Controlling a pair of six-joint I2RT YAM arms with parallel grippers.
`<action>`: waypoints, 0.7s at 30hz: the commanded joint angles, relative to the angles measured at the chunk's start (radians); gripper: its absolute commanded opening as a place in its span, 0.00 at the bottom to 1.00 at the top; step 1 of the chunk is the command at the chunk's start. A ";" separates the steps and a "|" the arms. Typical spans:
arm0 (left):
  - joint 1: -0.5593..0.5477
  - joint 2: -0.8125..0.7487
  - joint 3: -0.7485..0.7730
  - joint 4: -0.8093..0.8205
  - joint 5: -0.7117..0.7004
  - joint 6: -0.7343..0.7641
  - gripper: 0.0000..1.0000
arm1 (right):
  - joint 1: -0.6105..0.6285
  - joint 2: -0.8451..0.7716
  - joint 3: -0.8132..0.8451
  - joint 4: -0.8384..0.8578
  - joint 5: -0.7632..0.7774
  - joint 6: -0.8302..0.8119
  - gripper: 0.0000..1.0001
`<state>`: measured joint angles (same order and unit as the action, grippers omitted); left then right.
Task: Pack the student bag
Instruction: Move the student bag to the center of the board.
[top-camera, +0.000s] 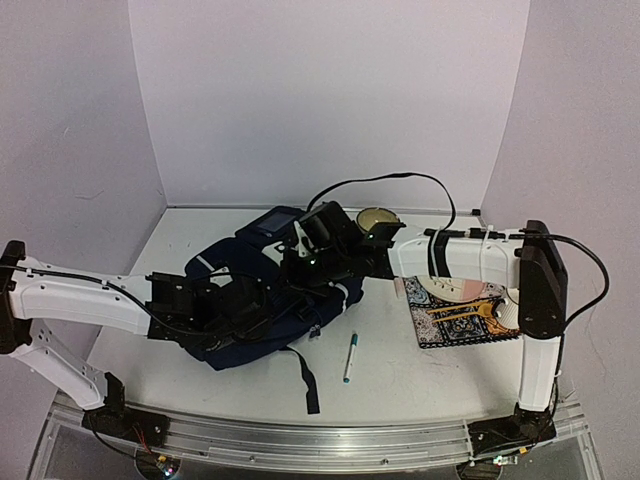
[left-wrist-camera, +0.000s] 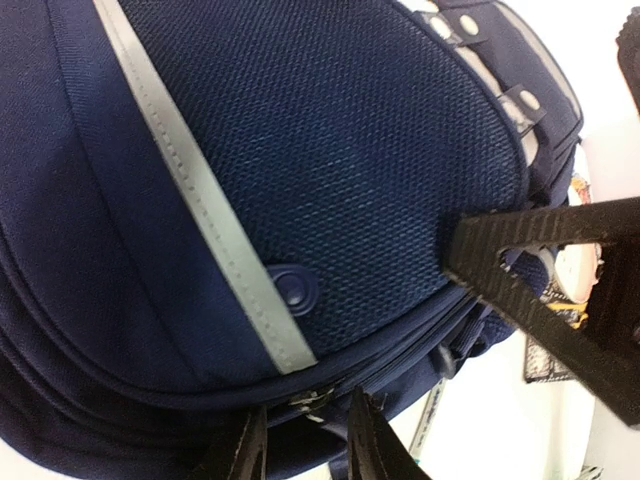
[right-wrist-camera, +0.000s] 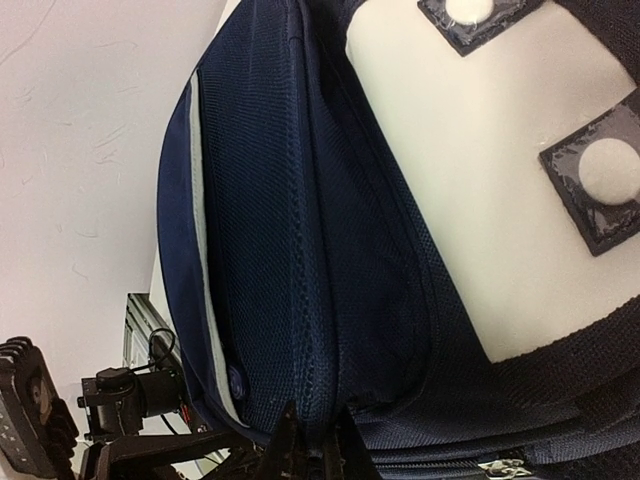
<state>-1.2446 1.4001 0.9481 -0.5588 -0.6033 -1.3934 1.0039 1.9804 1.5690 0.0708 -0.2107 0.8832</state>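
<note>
The student bag (top-camera: 262, 318), dark navy with grey stripes, lies on its side mid-table. My left gripper (top-camera: 243, 300) is at its near left edge. In the left wrist view its fingers (left-wrist-camera: 370, 440) stand a little apart astride the zipper line, with the metal zipper pull (left-wrist-camera: 312, 402) in the gap; left gripper (left-wrist-camera: 308, 445) open. My right gripper (top-camera: 305, 262) reaches in from the right. It (right-wrist-camera: 312, 450) is shut on a fold of the bag's mesh seam (right-wrist-camera: 318, 330), beside the light patch (right-wrist-camera: 470, 180).
A pen (top-camera: 350, 358) lies on the table right of the bag, past a loose black strap (top-camera: 305, 380). A patterned flat item (top-camera: 455, 315) sits at the right under the right arm. A round yellowish object (top-camera: 378, 217) stands at the back.
</note>
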 joint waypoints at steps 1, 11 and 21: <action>0.002 0.029 0.009 0.089 -0.044 -0.028 0.31 | 0.021 0.001 0.066 0.092 -0.022 -0.033 0.00; 0.002 -0.009 -0.043 0.100 -0.027 -0.052 0.01 | 0.031 -0.032 0.041 0.093 -0.001 -0.069 0.00; 0.002 -0.195 -0.099 -0.148 0.016 -0.021 0.00 | -0.077 -0.087 0.011 0.083 -0.064 -0.134 0.00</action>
<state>-1.2446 1.2916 0.8606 -0.5275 -0.5921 -1.4352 0.9852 1.9789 1.5700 0.0907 -0.2331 0.8214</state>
